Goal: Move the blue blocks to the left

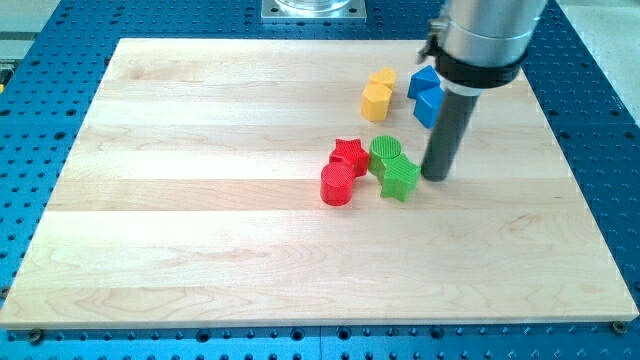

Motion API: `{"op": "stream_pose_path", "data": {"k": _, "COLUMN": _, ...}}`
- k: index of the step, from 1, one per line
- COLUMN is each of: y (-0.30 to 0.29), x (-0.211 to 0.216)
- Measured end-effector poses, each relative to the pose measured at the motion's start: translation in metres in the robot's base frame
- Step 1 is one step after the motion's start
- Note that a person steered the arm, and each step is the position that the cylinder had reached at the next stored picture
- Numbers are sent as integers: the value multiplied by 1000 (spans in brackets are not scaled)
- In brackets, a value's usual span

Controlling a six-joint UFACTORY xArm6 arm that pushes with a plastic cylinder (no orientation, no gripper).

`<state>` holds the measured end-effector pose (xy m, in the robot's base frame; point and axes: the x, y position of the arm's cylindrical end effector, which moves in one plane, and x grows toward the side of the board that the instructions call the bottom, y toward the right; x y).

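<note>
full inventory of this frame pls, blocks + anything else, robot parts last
blue blocks: 2, blue, touching each other, upper right of the board, partly hidden behind the rod; shapes unclear
yellow blocks: 2, yellow, touching, just to the view's left of the blue pair
red star block: 1, red, board centre
red cylinder: 1, red, right below the star, touching it
green cylinder: 1, green, to the view's right of the red star
green star block: 1, green, below the green cylinder, touching it
wooden board: 1, light wood, on a blue perforated table
rod: 1, dark, under a silver arm housing
my tip: 1, just to the view's right of the green star block, below the blue blocks
</note>
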<state>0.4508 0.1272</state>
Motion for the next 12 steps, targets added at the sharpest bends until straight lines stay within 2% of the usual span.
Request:
{"op": "stream_pose_path", "data": {"k": 1, "y": -22, "x": 0}}
{"op": "stream_pose_path", "data": {"k": 2, "y": -6, "x": 0}}
{"op": "stream_pose_path", "data": {"k": 4, "y": 115, "x": -1}}
{"op": "stream_pose_path", "data": {"k": 5, "y": 129, "x": -41}}
{"op": "stream_pose_path", "data": {"k": 6, "y": 116, "x": -77}}
{"op": "stream_pose_path", "data": {"k": 7, "y": 86, "x": -97}}
{"op": "stream_pose_path", "data": {"k": 8, "y": 83, "x": -99}}
{"op": "stream_pose_path", "data": {"k": 10, "y": 40, "x": -91}}
{"op": "stream_pose_path", "data": {"k": 11, "y": 38, "x": -90}}
{"op": "stream_pose_path", "data": {"k": 12, "y": 73, "x": -93}}
